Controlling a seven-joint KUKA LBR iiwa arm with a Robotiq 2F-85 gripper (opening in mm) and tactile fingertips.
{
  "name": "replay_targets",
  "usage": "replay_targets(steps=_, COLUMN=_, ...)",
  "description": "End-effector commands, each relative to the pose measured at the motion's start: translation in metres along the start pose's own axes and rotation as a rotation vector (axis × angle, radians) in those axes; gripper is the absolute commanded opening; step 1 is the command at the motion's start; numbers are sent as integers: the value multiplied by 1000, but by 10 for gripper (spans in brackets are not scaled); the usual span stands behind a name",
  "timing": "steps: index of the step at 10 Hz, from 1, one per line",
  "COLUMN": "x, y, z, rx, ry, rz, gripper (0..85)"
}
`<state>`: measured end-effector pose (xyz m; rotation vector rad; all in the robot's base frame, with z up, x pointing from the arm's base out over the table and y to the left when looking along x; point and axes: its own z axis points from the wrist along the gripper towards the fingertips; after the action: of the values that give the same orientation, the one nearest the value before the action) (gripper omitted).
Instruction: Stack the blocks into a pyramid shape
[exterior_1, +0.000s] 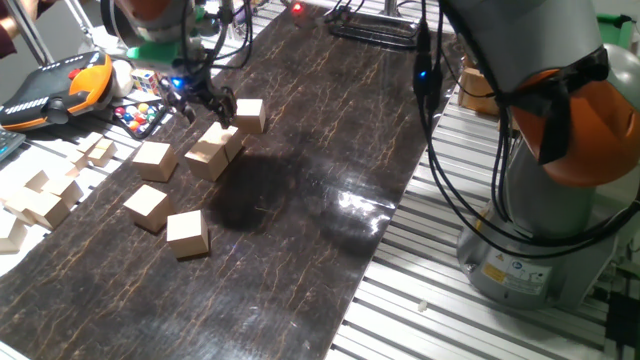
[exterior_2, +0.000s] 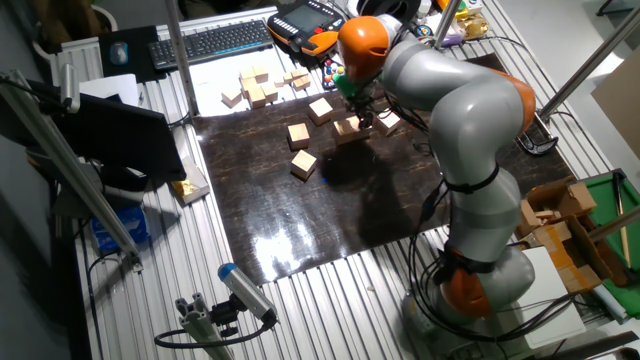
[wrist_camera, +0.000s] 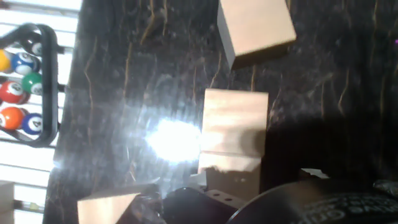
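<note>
Several tan wooden blocks lie on the dark mat (exterior_1: 300, 230), none stacked. Two of them (exterior_1: 213, 152) touch side by side, and the hand view shows that pair (wrist_camera: 234, 124) straight under the hand. One block (exterior_1: 249, 114) lies just right of my gripper (exterior_1: 206, 106), which hovers open and empty above the pair. Others sit further left and nearer: one (exterior_1: 154, 160), one (exterior_1: 147, 207) and one (exterior_1: 187, 233). From the other fixed view, my gripper (exterior_2: 360, 112) hangs over a block (exterior_2: 347, 128), with another block (exterior_2: 387, 122) beside it.
A loose pile of smaller pale wooden pieces (exterior_1: 45, 195) lies off the mat's left edge. A rack of pool balls (exterior_1: 140, 115) and an orange teach pendant (exterior_1: 60, 85) sit behind it. The arm's base (exterior_1: 530, 230) stands at the right.
</note>
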<state>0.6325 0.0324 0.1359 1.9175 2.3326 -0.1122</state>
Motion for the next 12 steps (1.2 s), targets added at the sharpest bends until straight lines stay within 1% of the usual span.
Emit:
replay_targets(steps=1, x=-2, y=-1, z=0, rx=0, ry=2, rz=-3, gripper=727)
replay_targets(steps=3, x=-5, y=-4, z=0, rx=0, ry=8, rz=-12, gripper=713)
replay_targets(steps=4, x=-6, y=-6, z=0, rx=-1, ry=8, rz=-20, gripper=690)
replay_targets(steps=5, x=-6, y=-7, z=-1, rx=-5, ry=10, rz=-40, gripper=547)
replay_targets(steps=6, x=-5, y=-8, z=-3, rx=-9, ry=12, rz=-75, gripper=277)
replay_targets(steps=7, x=-5, y=-9, z=-3, rx=-11, ry=24, rz=-110, gripper=7)
replay_targets(steps=9, x=-5, y=-9, z=-3, rx=5, ry=76, rz=-234, gripper=7)
replay_targets(steps=10, x=-5, y=-9, z=-3, rx=0, ry=90, rz=-309, gripper=7)
replay_targets(steps=11, x=-5, y=-9, z=-3, rx=-21, ry=95, rz=-406, gripper=7)
replay_targets(steps=12, x=-5, y=-9, z=-3, rx=-44, ry=79, rz=-533, gripper=7)
